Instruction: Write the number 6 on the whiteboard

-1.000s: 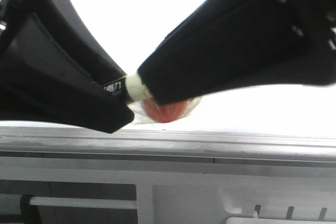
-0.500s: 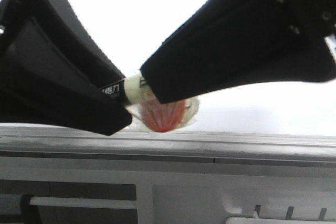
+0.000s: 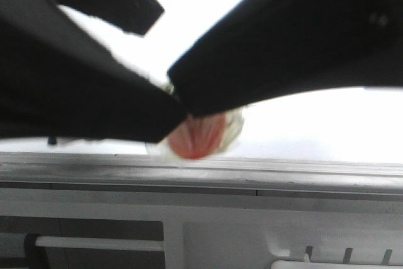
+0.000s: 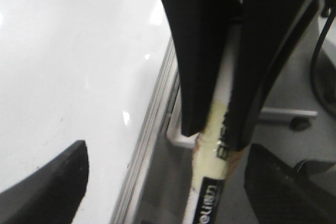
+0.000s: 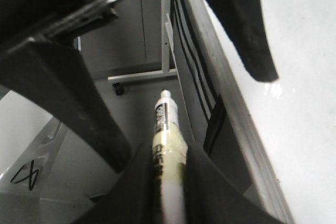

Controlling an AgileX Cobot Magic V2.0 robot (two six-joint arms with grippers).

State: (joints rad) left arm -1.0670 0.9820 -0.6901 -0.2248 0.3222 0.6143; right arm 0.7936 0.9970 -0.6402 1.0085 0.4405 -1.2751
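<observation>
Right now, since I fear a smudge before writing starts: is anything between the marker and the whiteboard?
Yes. The open left hand straddles the marker held by the right hand, and one of its fingers hangs over the whiteboard, beside the marker.

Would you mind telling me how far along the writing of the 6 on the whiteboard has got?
Done: the right gripper has the marker clamped between its fingers. In hand: the left gripper is open around the marker, its fingers apart. Left: the visible whiteboard shows no line, so seemingly the whole 6.
</observation>
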